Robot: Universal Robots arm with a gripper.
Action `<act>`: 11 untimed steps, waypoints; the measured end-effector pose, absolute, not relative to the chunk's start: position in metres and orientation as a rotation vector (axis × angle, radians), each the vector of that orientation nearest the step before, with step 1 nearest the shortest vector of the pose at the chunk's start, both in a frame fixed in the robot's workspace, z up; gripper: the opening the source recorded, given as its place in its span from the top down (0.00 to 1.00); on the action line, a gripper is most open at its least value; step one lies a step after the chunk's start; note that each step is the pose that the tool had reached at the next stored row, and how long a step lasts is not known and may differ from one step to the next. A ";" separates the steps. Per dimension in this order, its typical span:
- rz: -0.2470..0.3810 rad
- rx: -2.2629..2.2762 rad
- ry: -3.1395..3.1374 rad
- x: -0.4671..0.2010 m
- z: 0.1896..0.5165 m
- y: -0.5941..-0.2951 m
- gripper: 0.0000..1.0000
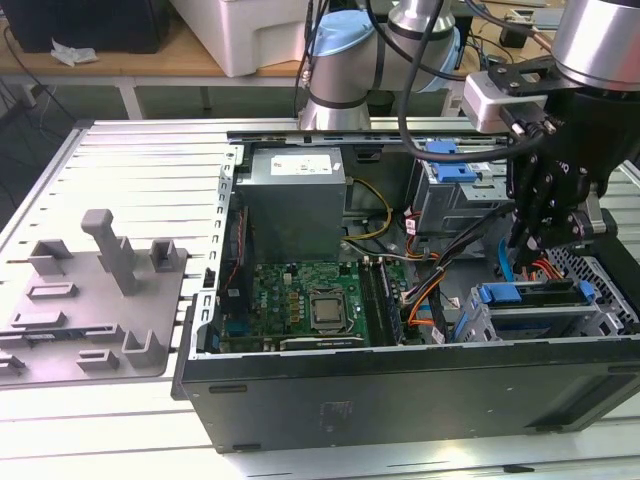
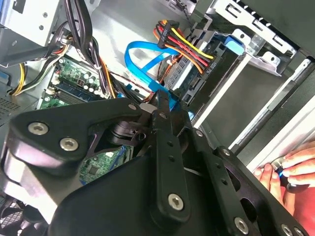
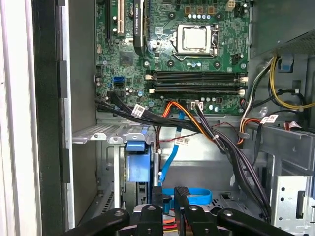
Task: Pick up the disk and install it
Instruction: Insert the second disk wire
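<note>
The disk [image 1: 532,318] lies in the metal drive cage [image 1: 475,325] at the exterior view's right of the open computer case, its blue carrier rail [image 1: 530,293] on top. In the second wrist view the disk [image 2: 194,78] has red, yellow and black wires plugged into its end. In the first wrist view its blue rail [image 3: 137,164] shows in the cage. My gripper [image 1: 535,235] hangs just above the cage, apart from the disk. The fingers [image 3: 158,199] stand close together, slightly open, with a blue cable [image 3: 189,195] right behind them.
The motherboard [image 1: 310,300] fills the case floor, with the grey power supply [image 1: 295,200] behind it. Cable bundles [image 3: 221,142] cross between board and cage. A person's hand [image 2: 290,169] rests at the case edge. A grey fixture plate [image 1: 90,300] lies at the exterior view's left.
</note>
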State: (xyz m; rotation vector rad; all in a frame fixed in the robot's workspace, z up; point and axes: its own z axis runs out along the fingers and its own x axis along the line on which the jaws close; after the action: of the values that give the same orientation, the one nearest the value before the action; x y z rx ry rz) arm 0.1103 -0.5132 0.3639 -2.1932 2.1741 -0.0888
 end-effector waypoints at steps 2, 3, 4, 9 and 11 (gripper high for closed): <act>-0.089 -2.193 2.174 0.110 0.364 -0.513 0.76; -0.089 -2.193 2.174 0.110 0.364 -0.513 0.76; -0.088 -2.193 2.174 0.110 0.363 -0.514 0.76; -0.089 -2.193 2.174 0.110 0.363 -0.515 0.89; -0.089 -2.193 2.174 0.110 0.363 -0.515 0.89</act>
State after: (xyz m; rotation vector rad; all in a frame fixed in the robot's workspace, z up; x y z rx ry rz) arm 0.1103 -0.5151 0.3631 -2.1930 2.1741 -0.0886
